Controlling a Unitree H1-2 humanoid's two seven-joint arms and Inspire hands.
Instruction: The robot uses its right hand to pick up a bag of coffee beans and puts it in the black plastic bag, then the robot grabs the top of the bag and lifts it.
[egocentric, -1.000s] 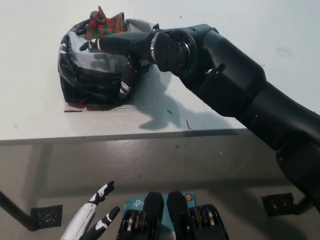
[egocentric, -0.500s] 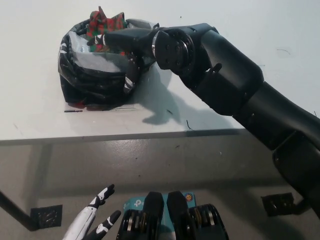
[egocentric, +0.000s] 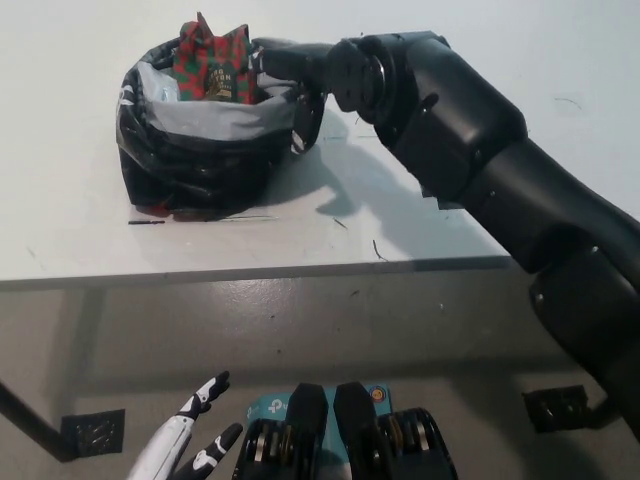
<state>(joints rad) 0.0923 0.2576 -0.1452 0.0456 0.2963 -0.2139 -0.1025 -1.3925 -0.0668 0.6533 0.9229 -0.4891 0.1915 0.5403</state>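
Black right robot hand at plastic bag rim, grip unclear; coffee bag inside; left robot hand spread low.

Chunky glossy black right arm, round screwed wrist joint, black right hand; white left hand, black-tipped fingers, 7 o'clock.

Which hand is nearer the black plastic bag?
Right. The black right hand is at the black plastic bag's right rim; the white left hand hangs below the table edge.
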